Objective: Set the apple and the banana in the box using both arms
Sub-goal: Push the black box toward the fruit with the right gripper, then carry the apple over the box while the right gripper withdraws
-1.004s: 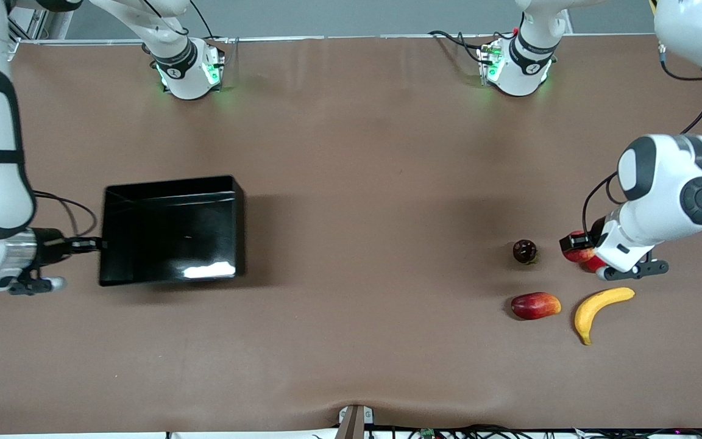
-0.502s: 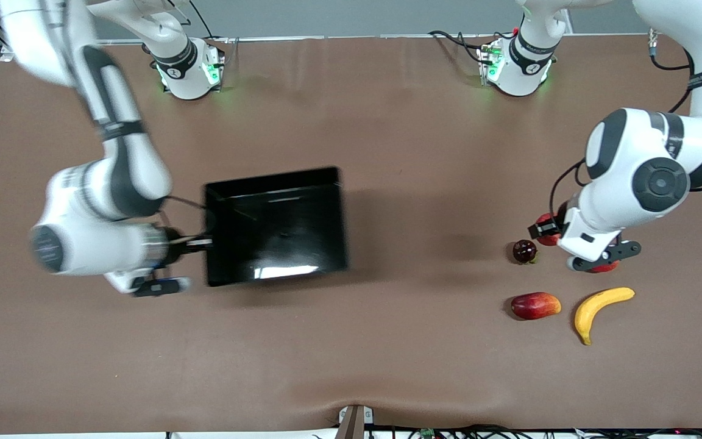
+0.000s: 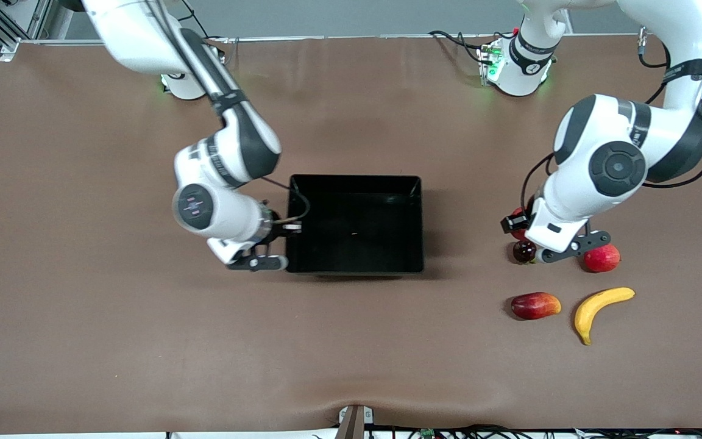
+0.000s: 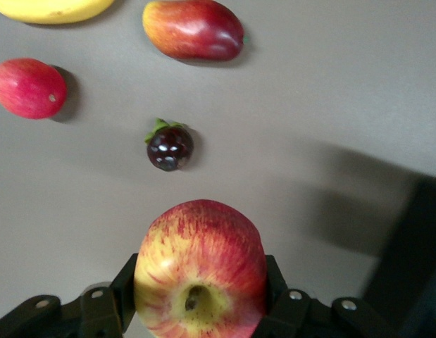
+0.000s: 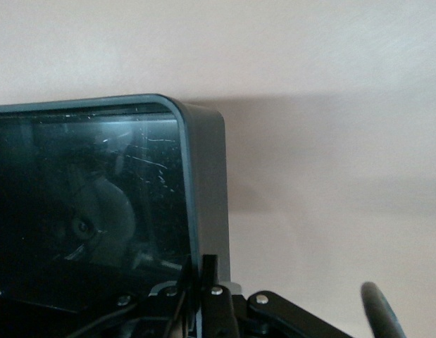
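The right arm comes down from the top left of the front view, elbow bent, wrist turned sideways. Its right end effector (image 3: 287, 227) is clamped on the wall of the box (image 3: 415, 225) at the end toward the right arm. The box is held up above the brown table (image 3: 351, 353) around the middle of the frame. In the right wrist view you can see the fingers (image 5: 206, 282) pinching that thin wall (image 5: 207, 176), with the glossy black inside reflecting stuff.

The left arm drops in from the top right, big elbow joint folded over, forearm angled down. The left end effector (image 3: 518, 224) is up in the air over the cluster of fruit at mid right, gripping the apple (image 3: 517, 221). In the front view the arm hides most of the apple. The left wrist view shows it properly: red with yellow streaks (image 4: 200, 271), squeezed between both fingers (image 4: 108, 310), stem dimple facing the camera.

The banana (image 3: 601, 311) lies on the table at lower right, close to a reddish oval fruit (image 3: 535, 305). A small dark maroon fruit (image 3: 523, 251) and a pinkish-red round fruit (image 3: 601, 258) lie just above them in the frame.
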Motion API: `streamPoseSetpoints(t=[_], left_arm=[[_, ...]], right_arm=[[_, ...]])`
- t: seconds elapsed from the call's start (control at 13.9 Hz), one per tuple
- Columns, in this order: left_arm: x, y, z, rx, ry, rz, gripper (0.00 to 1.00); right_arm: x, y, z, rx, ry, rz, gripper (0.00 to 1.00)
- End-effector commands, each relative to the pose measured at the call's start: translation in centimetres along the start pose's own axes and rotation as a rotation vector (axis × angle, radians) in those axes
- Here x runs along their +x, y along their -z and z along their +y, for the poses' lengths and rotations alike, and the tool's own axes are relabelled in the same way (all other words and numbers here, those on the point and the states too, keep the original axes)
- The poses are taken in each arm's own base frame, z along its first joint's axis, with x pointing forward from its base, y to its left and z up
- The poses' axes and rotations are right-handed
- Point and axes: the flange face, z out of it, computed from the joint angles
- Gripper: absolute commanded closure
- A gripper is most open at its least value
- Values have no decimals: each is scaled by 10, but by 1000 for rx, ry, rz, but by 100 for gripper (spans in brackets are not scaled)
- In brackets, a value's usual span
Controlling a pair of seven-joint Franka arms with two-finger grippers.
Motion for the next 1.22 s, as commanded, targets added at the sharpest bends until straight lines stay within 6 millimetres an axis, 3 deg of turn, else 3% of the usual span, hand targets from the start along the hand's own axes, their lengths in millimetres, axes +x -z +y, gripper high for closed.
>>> streamPoseSetpoints(t=[0.0, 0.14, 0.22, 0.29, 0.57, 0.79, 1.0, 1.15], left_arm=[[-14, 7, 14, 9, 53, 19, 100], [-20, 3, 24, 5, 65, 20, 100], [-24, 2, 31, 2, 72, 25, 100], [-28, 0, 35, -2, 87, 30, 100], [-41, -9, 49, -24, 86, 51, 100], [-47, -11, 61, -47, 98, 63, 100], [-58, -21, 75, -68, 114, 78, 100], [-68, -25, 89, -81, 127, 83, 100]], right_arm=[[-9, -29, -28, 5, -17, 45, 100], [-11, -49, -35, 2, -11, 57, 100], [-11, -55, -36, -1, -10, 54, 56], [-7, -52, -30, -1, -27, 51, 1], [14, -7, -17, 3, -44, 28, 0], [30, 67, -3, 1, -60, -33, 0], [55, 135, 59, 14, -132, -68, 0], [50, 188, 91, -4, -153, -40, 0]])
